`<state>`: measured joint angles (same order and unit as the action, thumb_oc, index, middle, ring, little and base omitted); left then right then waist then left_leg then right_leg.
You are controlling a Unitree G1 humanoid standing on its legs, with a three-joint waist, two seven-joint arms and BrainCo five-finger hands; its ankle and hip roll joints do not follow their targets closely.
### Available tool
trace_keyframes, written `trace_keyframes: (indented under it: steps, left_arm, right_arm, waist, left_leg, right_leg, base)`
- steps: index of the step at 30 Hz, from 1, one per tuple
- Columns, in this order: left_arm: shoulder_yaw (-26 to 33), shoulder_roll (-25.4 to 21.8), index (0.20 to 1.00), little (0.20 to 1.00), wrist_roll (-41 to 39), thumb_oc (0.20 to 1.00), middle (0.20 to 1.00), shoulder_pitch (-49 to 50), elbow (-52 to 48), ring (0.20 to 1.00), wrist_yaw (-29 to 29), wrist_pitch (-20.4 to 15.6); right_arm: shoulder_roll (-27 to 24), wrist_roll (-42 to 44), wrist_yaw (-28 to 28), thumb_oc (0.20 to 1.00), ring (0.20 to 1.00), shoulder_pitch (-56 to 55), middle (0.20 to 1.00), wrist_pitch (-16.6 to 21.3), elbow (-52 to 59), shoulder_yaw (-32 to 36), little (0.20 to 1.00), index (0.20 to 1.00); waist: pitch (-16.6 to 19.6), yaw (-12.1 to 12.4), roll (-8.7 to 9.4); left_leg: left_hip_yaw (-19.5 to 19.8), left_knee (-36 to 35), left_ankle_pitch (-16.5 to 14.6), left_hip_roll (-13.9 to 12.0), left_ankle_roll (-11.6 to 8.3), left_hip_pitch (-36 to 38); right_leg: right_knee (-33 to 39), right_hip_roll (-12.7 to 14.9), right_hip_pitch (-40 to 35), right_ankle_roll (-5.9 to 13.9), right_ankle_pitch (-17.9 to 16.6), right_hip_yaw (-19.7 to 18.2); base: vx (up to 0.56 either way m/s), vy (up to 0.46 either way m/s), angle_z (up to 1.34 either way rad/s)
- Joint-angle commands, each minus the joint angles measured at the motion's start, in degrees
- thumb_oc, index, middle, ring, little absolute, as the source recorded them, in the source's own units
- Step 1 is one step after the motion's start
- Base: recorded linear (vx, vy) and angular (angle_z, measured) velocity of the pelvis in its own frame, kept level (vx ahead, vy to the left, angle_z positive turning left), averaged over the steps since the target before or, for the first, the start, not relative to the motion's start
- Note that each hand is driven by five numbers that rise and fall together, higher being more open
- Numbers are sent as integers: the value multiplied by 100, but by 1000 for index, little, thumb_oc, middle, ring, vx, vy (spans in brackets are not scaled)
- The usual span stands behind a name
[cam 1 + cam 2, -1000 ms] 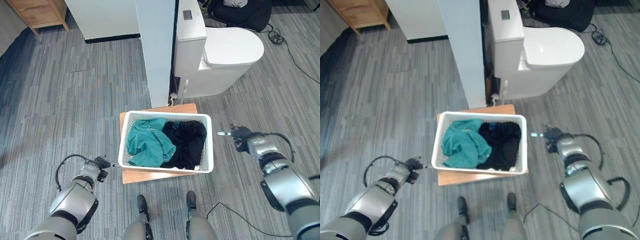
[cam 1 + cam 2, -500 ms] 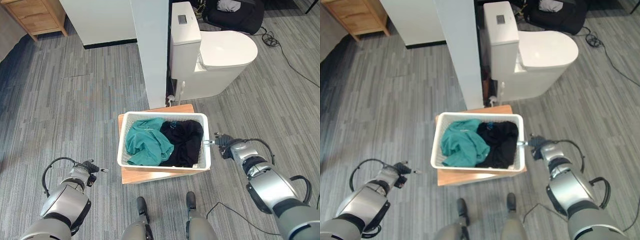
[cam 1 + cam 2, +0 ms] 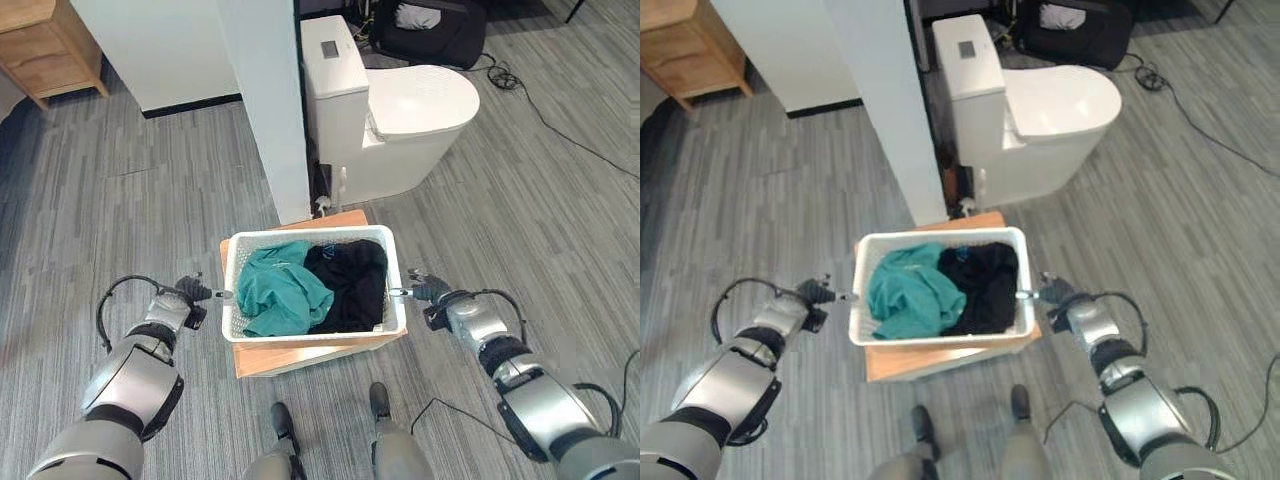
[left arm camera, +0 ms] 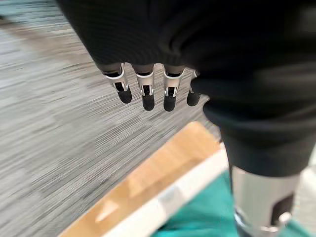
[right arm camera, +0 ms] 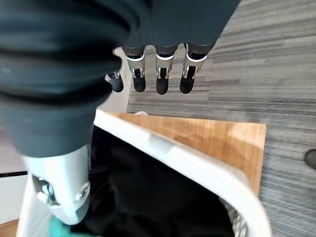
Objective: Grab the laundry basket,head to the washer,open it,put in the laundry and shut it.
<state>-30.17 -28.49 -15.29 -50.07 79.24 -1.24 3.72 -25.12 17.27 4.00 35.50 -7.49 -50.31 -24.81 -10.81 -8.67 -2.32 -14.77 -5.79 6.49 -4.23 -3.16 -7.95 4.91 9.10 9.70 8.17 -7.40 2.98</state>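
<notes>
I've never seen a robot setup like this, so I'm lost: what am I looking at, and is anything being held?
A two-armed humanoid looks down through two head cameras; the two close-ups come from cameras on its wrists. Before it, a white laundry basket sits on a low wooden stand, holding a teal garment and a black garment. The left robot hand and right robot hand flank the basket's short sides, fingers straight. Nothing is gripped yet. Behind stands a toilet.

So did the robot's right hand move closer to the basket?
Yes. A second ago the right hand was well off to the basket's right; it has come in to the right end of the laundry basket, thumb over the rim.
</notes>
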Motion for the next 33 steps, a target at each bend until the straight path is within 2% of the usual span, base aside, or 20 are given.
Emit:
trace_keyframes:
  steps: [1,10,18,28,33]
  left_arm:
    - [-86,-161,1000,1000,-11,1000,1000,-572,519,1000,207,-172]
    - [-304,-124,1000,1000,118,1000,1000,-1190,612,1000,283,-198]
    - [-280,-36,1000,1000,67,1000,1000,-1285,756,1000,357,-196]
    - [-235,-117,1000,1000,-41,1000,1000,-1330,960,1000,428,-161]
    - [-9,-250,1000,1000,-246,1000,1000,-1312,1080,1000,519,-119]
  right_arm:
    - [-259,12,-157,1000,1000,276,1000,192,-230,213,1000,1000]
    - [-355,38,-371,1000,1000,-252,1000,291,151,686,1000,1000]
    - [-316,308,-647,1000,1000,-282,1000,424,-72,1063,1000,1000]
    - [-272,415,-607,1000,1000,421,1000,399,-583,707,1000,1000]
    - [-81,492,-508,1000,1000,929,1000,355,-1010,382,1000,1000]
  waist:
    - [-5,122,-157]
    - [-74,93,-177]
    - [-186,96,-85]
    - [-251,140,22]
    - [-284,191,86]
  left_leg:
    - [284,79,-235,-18,-142,70]
    - [350,79,-198,63,-111,-171]
    - [373,79,-182,78,-79,-326]
    - [430,79,-162,82,-71,-453]
    - [478,79,-138,75,-76,-516]
  right_leg:
    - [9,288,106,401,-277,-5]
    - [9,378,300,448,-358,59]
    - [9,385,486,460,-416,23]
    - [9,360,639,440,-473,-34]
    - [9,347,681,414,-468,-17]
  base:
    - [1,7,-6]
    - [-2,1,0]
    - [0,0,0]
    - [14,4,-4]
    - [0,0,0]
